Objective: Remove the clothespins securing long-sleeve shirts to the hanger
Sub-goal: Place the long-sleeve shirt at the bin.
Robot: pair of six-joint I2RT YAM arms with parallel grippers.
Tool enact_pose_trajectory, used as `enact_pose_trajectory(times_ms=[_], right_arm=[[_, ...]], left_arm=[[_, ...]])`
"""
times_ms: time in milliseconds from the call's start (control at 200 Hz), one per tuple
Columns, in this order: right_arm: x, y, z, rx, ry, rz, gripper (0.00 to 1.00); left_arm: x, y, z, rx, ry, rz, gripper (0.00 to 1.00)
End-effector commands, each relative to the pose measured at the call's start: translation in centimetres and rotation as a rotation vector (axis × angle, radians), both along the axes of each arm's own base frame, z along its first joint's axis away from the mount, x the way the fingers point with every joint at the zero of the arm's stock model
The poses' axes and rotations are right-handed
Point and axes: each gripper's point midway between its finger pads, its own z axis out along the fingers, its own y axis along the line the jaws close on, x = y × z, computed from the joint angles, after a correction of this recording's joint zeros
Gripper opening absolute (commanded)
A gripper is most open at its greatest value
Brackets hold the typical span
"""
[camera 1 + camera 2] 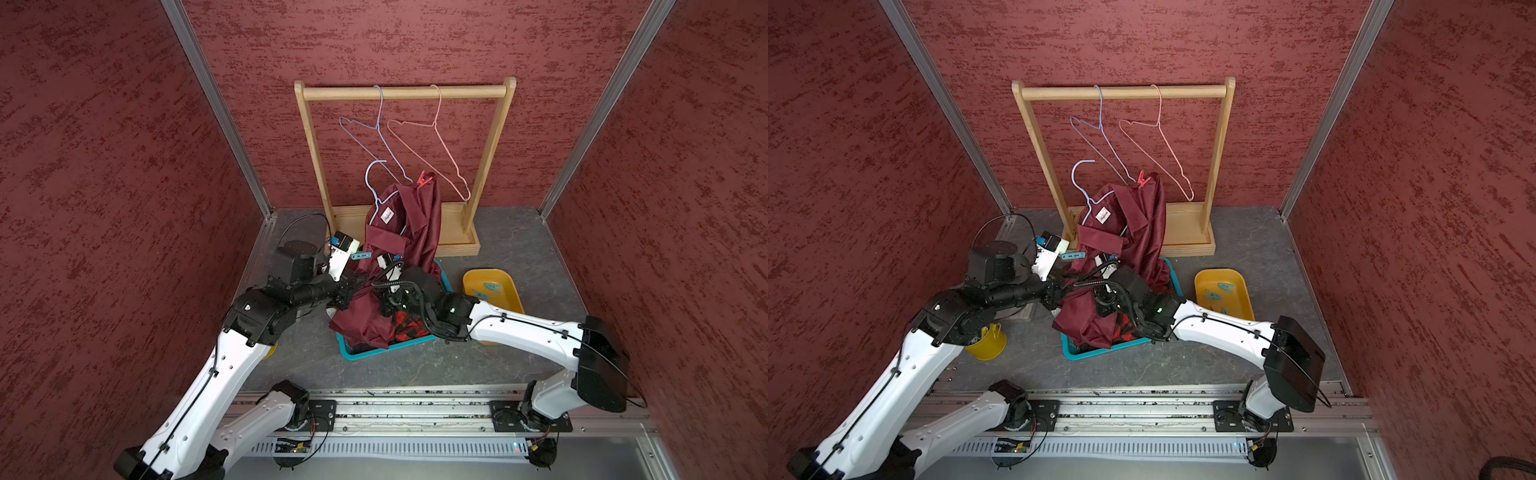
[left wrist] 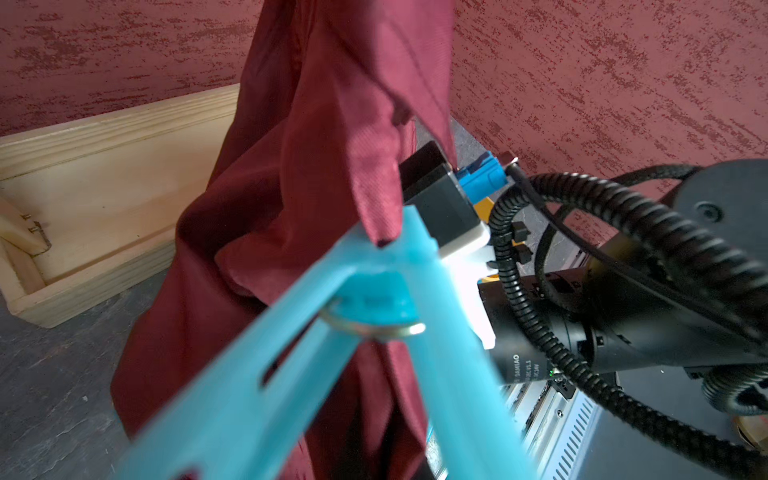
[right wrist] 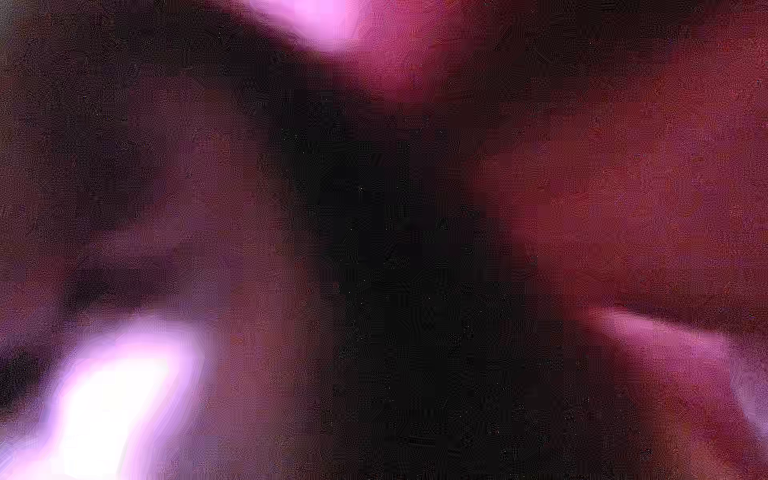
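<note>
teal clothespin [image 2: 374,299] fills my view; left pincer [image 1: 351,279] pinches its tails, likely stiff and springy; right pincer [image 1: 388,272] pressed together in slippery-looking shirt [image 1: 415,224].

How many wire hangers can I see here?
3. A blue hanger and a pink hanger hang from the wooden rail; a pale blue hanger is off the rail, in the collar of the maroon shirt. Piled cloth may hide others.

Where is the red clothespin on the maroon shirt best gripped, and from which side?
Squeeze the red clothespin by its two splayed handle ends, coming from above: they seem to stick up free over the maroon shirt, while its jaws bite the cloth.
</note>
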Motion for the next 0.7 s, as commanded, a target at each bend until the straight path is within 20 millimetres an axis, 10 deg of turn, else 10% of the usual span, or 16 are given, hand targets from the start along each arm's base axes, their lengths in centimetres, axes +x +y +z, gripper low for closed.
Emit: enact_pose_trajectory(times_ms=[0,240,691], right_arm=[[4.6,-5.4,-5.9,-0.135,0.052,-0.302,0.0],[4.2,-4.8,-9.5,-0.086,0.157,-0.329,0.0],[-0.4,-6.0,-7.2,0.033,0.212,-0.183,0.24]], left_arm=[[-2.1,0.8,1.5,-0.006,-0.027,-0.018,0.0],[-3.5,1.0,-0.6,0.049,0.023,-0.035,0.0],[-2.3,1.4,0.2,0.023,-0.008,0.037,0.0]])
